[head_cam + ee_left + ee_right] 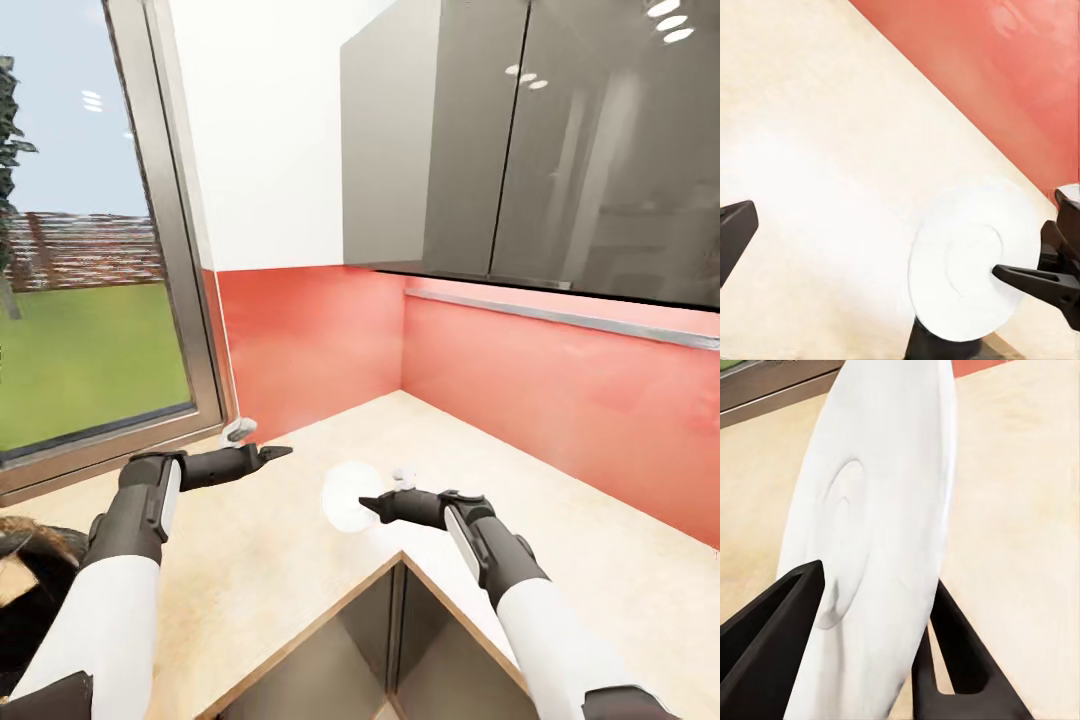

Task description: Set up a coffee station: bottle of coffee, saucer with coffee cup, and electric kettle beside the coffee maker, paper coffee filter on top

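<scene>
White saucer (pixel 870 547) clamped between right fingers (pixel 776 619).

Bare countertop (pixel 300 560) around; backsplash (pixel 540 380) and cabinets (pixel 560 140) hem the corner.

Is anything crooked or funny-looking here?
Yes: the saucer isn't lying flat. The right hand pinches it by the rim, so it stands tilted on edge above the countertop. Nothing looks spilled or broken.

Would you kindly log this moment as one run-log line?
right gripper: shut on saucer, held over countertop | left gripper: holding nothing, jaw state unclear | coffee maker: not placed beside saucer yet
</scene>
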Controlling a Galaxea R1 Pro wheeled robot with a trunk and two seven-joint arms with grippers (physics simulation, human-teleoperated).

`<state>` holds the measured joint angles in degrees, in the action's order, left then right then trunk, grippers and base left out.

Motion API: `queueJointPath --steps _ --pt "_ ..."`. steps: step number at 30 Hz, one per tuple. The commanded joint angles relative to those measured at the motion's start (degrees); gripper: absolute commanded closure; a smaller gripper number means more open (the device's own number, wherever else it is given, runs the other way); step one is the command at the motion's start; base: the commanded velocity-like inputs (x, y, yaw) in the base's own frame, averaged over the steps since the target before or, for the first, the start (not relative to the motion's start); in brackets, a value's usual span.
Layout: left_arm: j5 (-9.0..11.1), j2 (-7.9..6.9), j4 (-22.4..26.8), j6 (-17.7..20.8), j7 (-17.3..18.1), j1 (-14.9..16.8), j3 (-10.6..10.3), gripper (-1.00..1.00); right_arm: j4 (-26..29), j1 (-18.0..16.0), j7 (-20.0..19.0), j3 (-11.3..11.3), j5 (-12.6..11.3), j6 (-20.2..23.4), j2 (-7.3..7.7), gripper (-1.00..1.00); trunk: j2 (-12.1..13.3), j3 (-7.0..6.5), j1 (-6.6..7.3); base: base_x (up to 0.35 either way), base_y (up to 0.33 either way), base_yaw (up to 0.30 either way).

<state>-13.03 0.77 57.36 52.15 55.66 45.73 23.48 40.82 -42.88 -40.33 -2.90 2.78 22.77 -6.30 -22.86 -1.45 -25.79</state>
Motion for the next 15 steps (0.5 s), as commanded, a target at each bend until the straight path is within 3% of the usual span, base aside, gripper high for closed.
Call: queueJointPath --steps 1,4,10,14,15 --pt "-0.6 0.09 0.02 0.32 0.59 0.06 0.25 -1.0 0.51 -0.01 -0.23 0.08 0.23 0.33 0.33 1.0 -0.06 0.03 0.01 -0.338 0.0 0.0" --pt "-0.6 0.16 0.03 0.32 0.59 0.05 0.02 -1.0 1.03 -0.01 -0.26 0.08 0.22 0.31 0.85 1.0 -0.06 0.03 0.01 -0.338 0.0 0.074" --pt "-0.64 0.26 -0.04 0.25 0.59 -0.02 -1.33 -1.0 1.28 -0.01 -0.26 0.08 0.21 0.25 1.1 1.0 -0.06 -0.09 0.01 -0.338 -0.03 0.235" --pt "-0.79 0.35 -0.1 0.18 0.51 -0.03 -1.63 -1.0 1.3 -0.01 -0.2 0.08 0.21 0.25 1.11 1.0 -0.06 -0.1 0.01 -0.299 -0.156 0.043" --pt "-1.0 0.36 -0.13 0.15 0.45 -0.03 -2.86 -1.0 1.29 -0.01 -0.19 0.08 0.21 0.25 1.11 1.0 -0.06 -0.1 0.01 -0.276 -0.185 0.005"
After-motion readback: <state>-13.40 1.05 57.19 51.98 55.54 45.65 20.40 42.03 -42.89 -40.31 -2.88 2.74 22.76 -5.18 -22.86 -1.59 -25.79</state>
